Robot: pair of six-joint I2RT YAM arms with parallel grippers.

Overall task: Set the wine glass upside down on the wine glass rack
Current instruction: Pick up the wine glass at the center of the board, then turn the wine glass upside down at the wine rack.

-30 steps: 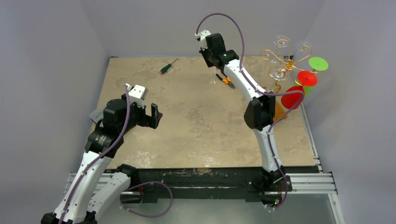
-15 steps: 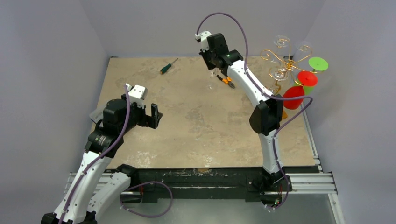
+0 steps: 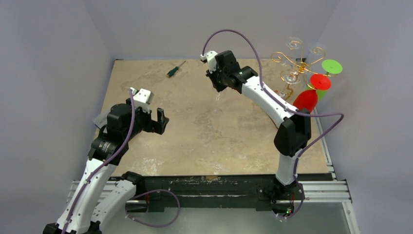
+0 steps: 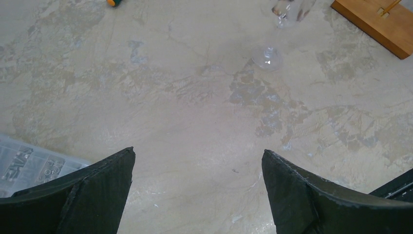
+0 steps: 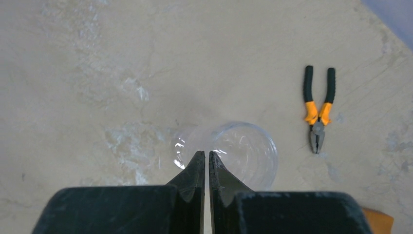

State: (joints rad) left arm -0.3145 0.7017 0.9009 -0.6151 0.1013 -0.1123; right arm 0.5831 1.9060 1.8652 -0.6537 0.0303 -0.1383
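Two black fingers of the right gripper are pressed almost together, pinching the thin near wall of the glass at its rim. From the wrist we look straight down into the clear bowl.

Seen from above, the glass hangs upright under that gripper, over the middle of the table. Its foot is lowest and close to the surface, though we cannot tell whether it touches.

Pliers lie on the table near the glass. A screwdriver lies farther off, toward the back.

The rack, gold wire, stands at the far right, well apart from the glass. Coloured glasses are about its arms.

The left gripper is spread wide and empty, high over the left side and facing the glass.

We judge this to be the carry. The rim pinch looks slim and slippery, so we would keep it firm and lift the foot clear of the pliers. The glass needs turning over slowly, away from the rack, perhaps with a regrip by the empty gripper. We would then slide the stem into a free curl, clear of the coloured glasses.
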